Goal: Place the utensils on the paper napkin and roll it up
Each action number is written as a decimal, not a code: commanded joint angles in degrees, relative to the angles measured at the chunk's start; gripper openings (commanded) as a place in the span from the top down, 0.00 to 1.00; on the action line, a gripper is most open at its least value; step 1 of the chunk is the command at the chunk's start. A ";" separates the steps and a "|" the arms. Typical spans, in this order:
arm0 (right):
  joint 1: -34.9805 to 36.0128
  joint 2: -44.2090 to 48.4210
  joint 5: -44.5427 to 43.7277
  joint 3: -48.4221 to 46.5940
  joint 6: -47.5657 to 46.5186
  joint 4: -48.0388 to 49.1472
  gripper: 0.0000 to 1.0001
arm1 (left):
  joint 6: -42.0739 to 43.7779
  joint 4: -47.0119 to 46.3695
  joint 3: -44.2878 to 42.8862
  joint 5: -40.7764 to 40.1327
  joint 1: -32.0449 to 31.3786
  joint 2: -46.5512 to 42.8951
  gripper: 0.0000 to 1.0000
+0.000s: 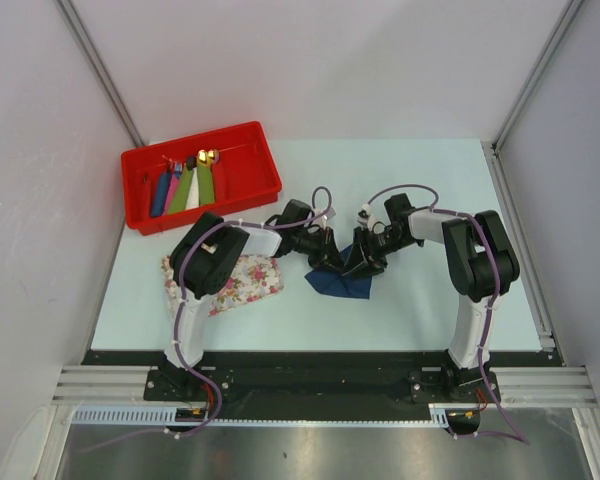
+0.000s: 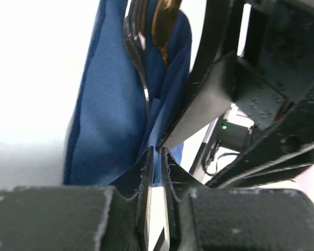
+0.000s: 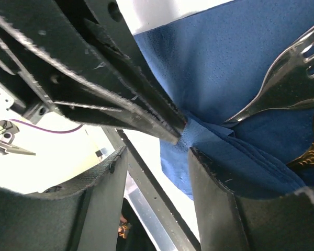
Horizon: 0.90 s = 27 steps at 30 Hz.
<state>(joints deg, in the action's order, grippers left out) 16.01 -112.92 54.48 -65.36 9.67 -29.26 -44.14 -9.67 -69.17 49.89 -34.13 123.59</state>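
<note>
On the counter point(image 1: 430, 180), the left jaws pinch the paper napkin point(image 2: 110, 120), apparently to fold it over fork point(image 2: 136, 47) and spoon point(image 2: 165, 15) — the right jaws gape beside, ready to roll.

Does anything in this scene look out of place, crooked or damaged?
Nothing is spilled or damaged. Only the napkin is not flat: one edge is bunched up where the left gripper pinches it, with the fork and spoon lying on it. That fits rolling.
</note>
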 commanded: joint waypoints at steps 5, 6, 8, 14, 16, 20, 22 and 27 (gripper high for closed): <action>-0.54 6.65 1.25 -0.29 3.67 1.21 0.48 | 8.19 8.08 -2.81 -3.92 -0.06 0.16 0.91; -0.63 7.53 0.64 -0.38 4.64 2.09 0.50 | 8.54 8.61 -2.99 -4.70 0.03 0.25 0.92; -0.63 10.07 -1.82 -0.47 6.49 3.15 0.56 | 8.81 8.79 -3.34 -4.97 0.03 0.42 0.93; 1.83 11.76 -14.65 -3.19 6.51 0.35 0.90 | 9.16 8.88 -3.69 -5.33 0.03 0.51 0.93; 3.05 11.15 -17.20 -3.63 5.02 -1.33 1.00 | 9.34 9.14 -3.78 -5.41 0.03 0.60 0.93; 4.99 10.36 -21.07 -3.63 4.13 -1.59 1.00 | 9.42 9.15 -3.70 -5.50 0.12 0.51 0.93; 5.87 9.74 -23.27 -3.72 3.95 -1.07 1.00 | 9.51 9.14 -3.70 -5.50 0.20 0.51 0.93; 6.49 8.51 -27.40 -3.72 3.16 -1.59 1.00 | 9.60 9.06 -3.70 -5.59 0.29 0.69 0.94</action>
<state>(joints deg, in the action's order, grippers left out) 22.24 -103.20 32.51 -67.31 14.31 -30.04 -36.80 -1.23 -71.48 46.44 -34.11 123.72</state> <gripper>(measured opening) 0.009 0.066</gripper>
